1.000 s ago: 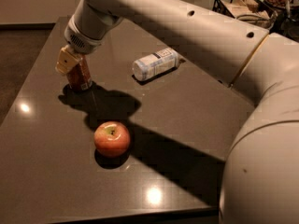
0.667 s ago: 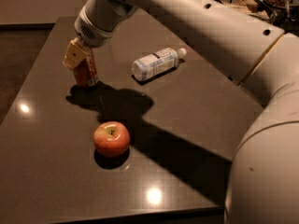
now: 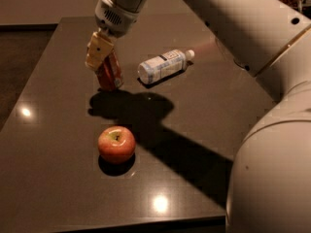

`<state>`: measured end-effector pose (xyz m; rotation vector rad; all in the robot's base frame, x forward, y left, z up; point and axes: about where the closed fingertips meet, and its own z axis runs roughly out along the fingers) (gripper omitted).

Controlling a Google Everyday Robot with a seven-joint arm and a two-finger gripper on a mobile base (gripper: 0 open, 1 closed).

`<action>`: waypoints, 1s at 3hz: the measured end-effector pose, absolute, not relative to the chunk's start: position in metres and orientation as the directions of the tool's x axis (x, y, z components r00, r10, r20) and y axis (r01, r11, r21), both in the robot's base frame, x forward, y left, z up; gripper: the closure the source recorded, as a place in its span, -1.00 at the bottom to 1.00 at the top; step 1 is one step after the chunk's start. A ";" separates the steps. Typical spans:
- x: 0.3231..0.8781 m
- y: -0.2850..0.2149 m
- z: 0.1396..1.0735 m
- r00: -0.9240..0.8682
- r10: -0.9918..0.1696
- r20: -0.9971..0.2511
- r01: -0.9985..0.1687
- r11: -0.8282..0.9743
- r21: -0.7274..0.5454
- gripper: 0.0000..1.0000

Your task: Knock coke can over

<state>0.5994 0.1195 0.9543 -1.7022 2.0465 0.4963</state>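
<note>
The coke can (image 3: 110, 74) is a small red-orange can on the dark table (image 3: 58, 169), left of centre towards the back. It leans to one side. My gripper (image 3: 100, 52) comes down from the big white arm at the top and sits right on the can's upper part, covering its top. The tan finger pads (image 3: 97, 50) lie against the can's left and upper side.
A clear plastic bottle with a white label (image 3: 164, 65) lies on its side just right of the can. A red-yellow apple (image 3: 116, 144) stands in front, nearer the table's front edge. The white arm fills the right side and casts a broad shadow.
The arm has swung right with the gripper on the can. The can has shifted right with it and now leans instead of standing straight.
</note>
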 end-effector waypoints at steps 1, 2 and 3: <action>0.576 0.100 0.949 -0.085 -0.901 -0.425 -0.995 0.102 -0.018 1.00; 0.562 0.092 0.936 -0.023 -0.947 -0.320 -0.999 0.037 -0.039 0.68; 0.561 0.092 0.924 0.021 -0.968 -0.251 -0.999 -0.009 -0.046 0.21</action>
